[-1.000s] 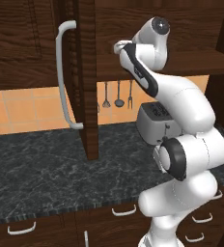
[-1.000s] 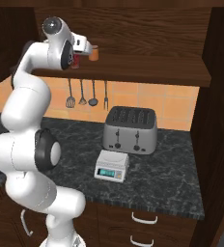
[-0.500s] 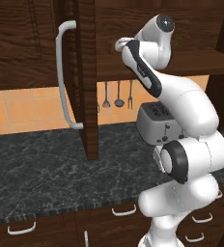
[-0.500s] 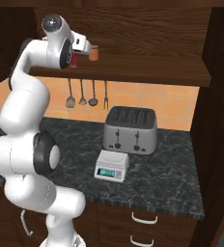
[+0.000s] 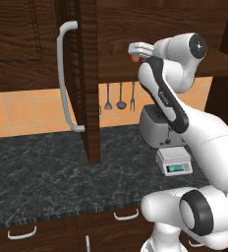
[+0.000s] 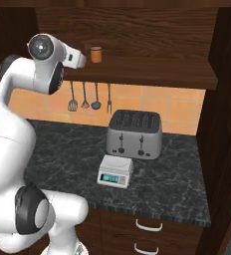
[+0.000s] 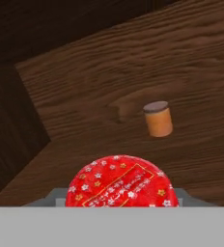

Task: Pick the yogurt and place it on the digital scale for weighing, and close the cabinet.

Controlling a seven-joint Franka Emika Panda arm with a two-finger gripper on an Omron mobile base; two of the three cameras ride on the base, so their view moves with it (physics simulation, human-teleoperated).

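Fingers closed on the yogurt (image 7: 121, 182).
It is held near the shelf (image 6: 152, 69); a jar (image 7: 158, 119) stands farther in.

The yogurt (image 7: 120, 181) is cut off at six o'clock in the hand view, hiding the fingertips and their grip.

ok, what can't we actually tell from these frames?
- Grip on the yogurt: hand view, fingertips hidden behind the cup and cut by the bottom edge, so open or shut is unclear.
- Gripper: left base view, too small to read.
- Scale display: right base view, too small.
- Cabinet interior: left base view, door blocks it.
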